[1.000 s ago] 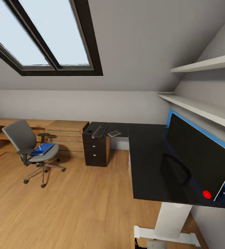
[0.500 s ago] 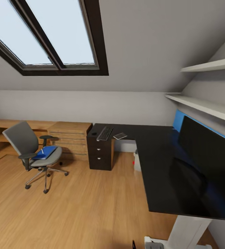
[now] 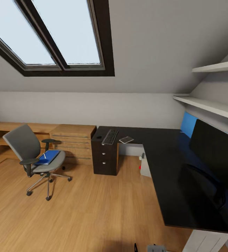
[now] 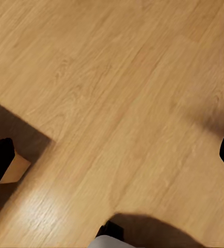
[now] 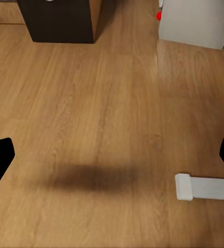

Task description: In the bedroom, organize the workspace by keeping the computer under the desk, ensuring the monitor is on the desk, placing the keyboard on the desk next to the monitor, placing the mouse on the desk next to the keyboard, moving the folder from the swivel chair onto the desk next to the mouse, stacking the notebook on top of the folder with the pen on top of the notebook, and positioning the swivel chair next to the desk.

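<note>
- One swivel chair (image 3: 35, 154) at nine o'clock, one blue folder (image 3: 48, 157) lying on its seat.
- One black desk (image 3: 170, 168) at three o'clock; one keyboard (image 3: 110, 137) on its far end, one monitor (image 3: 217, 157) at right.
- One computer (image 3: 146, 166) stands beneath.
- No readable writing.
- Wooden floor (image 3: 92, 210), sloped ceiling, skylight (image 3: 47, 35).
- Left gripper (image 4: 112, 160) and right gripper (image 5: 112, 155): fingers spread wide over floor.

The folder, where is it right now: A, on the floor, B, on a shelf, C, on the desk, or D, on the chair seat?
D: the blue folder lies on the grey seat of the chair, away from the desk.
</note>
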